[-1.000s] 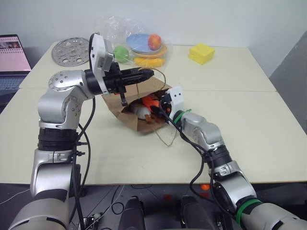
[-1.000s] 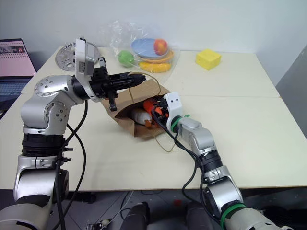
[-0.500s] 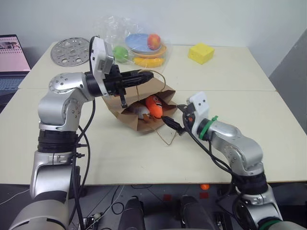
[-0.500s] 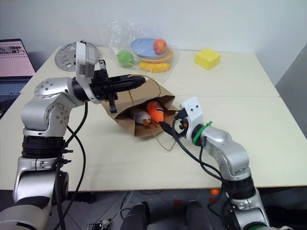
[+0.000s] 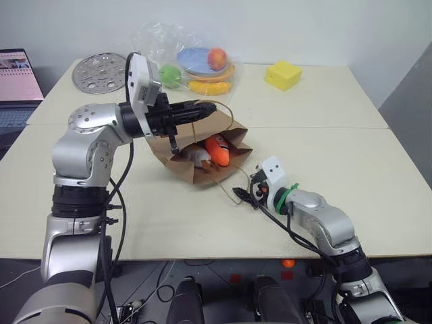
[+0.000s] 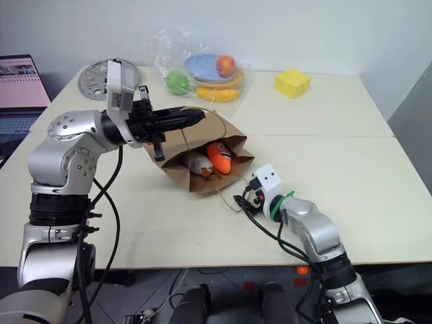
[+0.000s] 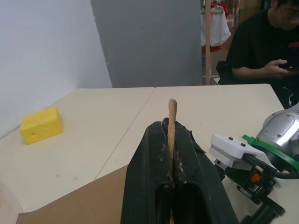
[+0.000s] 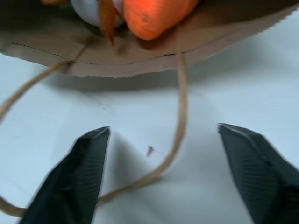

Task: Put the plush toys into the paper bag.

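Two plush toys lie inside one plain brown kraft paper bag (image 5: 202,158) on its side on the cream table (image 5: 337,148): an orange carrot-shaped plush toy (image 5: 217,148) and, just beside it, a white egg-shaped plush toy (image 5: 196,156), both at the bag's open mouth. The left gripper (image 5: 202,108) is clamped tight on one twisted-paper loop handle (image 7: 172,122), holding up the bag's upper edge; the toys sit just below its fingertips. The right gripper (image 8: 161,182) hovers low over the table just in front of the bag's mouth, its two black fingers (image 8: 88,158) spread apart and empty, with the bag's second loop handle (image 8: 180,116) lying loose on the table between them.

Beyond the left gripper: one clear crinkly plastic bag (image 5: 155,37) holding glossy plastic fruit and plates, one yellow sponge block (image 5: 283,74), and one round perforated metal disc (image 5: 100,71). A laptop (image 5: 17,84) sits off past the left arm. In the left wrist view, one person in a black shirt (image 7: 261,49) sits behind the table. No writing is legible.
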